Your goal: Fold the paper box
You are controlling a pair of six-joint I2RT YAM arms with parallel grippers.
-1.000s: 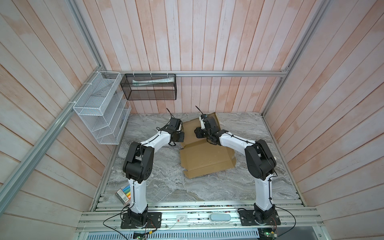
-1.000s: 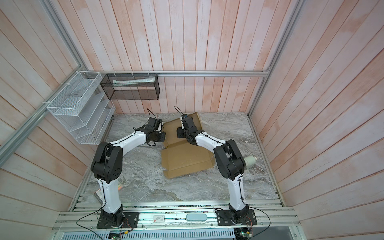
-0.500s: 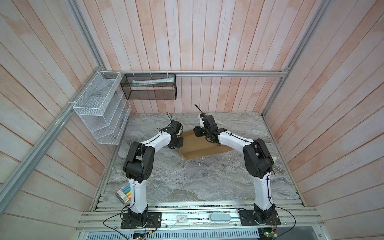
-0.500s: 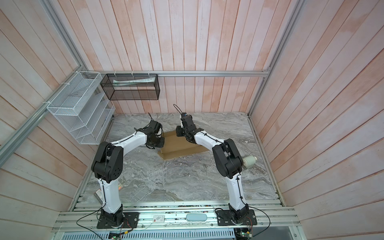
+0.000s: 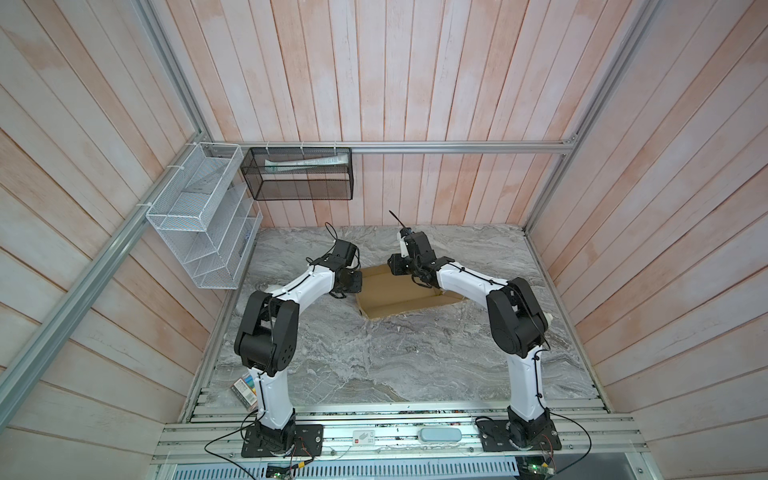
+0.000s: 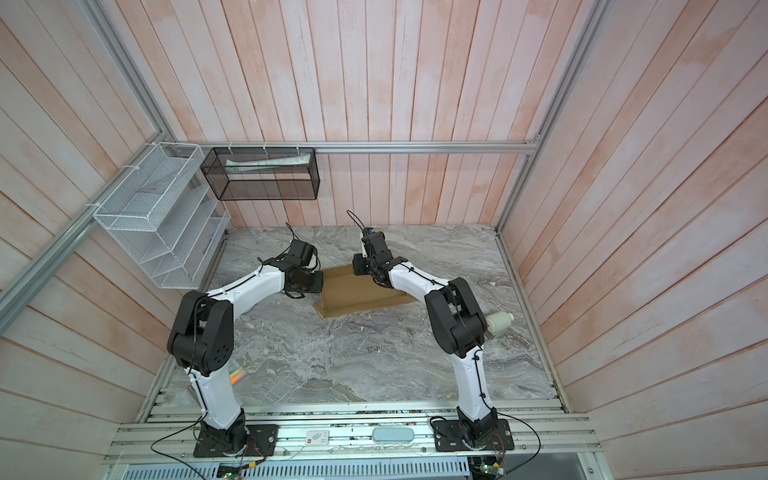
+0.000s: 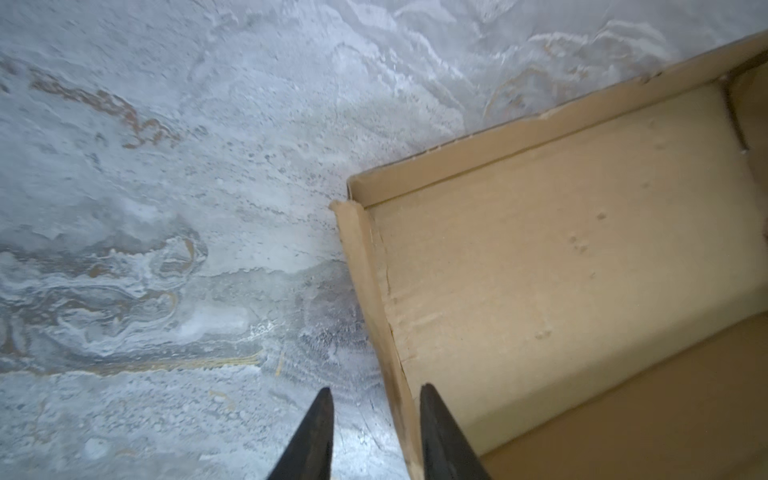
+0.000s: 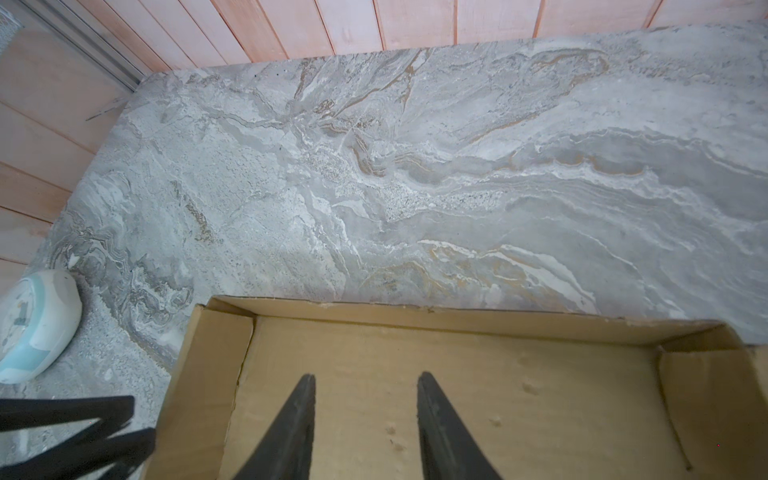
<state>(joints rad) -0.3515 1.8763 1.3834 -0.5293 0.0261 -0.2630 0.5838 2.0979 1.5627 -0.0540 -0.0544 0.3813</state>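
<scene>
The paper box [image 5: 399, 295] [image 6: 357, 295] is brown cardboard and lies low on the marble table between my two arms in both top views. The wrist views show it as an open tray [image 7: 561, 249] [image 8: 457, 395] with raised side walls. My left gripper [image 5: 353, 284] [image 7: 376, 392] is at its left end, open. The end wall runs up between its fingers, close to one of them. My right gripper [image 5: 395, 266] [image 8: 365, 376] hangs open over the box's floor at the far side, with nothing between its fingers.
A white and pale-blue round item [image 6: 498, 324] [image 8: 33, 328] lies on the table behind my left arm. On the left wall hangs a white wire rack [image 5: 203, 224] and on the back wall a black mesh basket [image 5: 297, 174]. A small colourful pack [image 5: 245, 388] lies by the left arm's base.
The cardboard showed a large raised panel a second ago and has now dropped to a low shape on the table. My left gripper has gone from shut to open. The right jaws stay as they were.
</scene>
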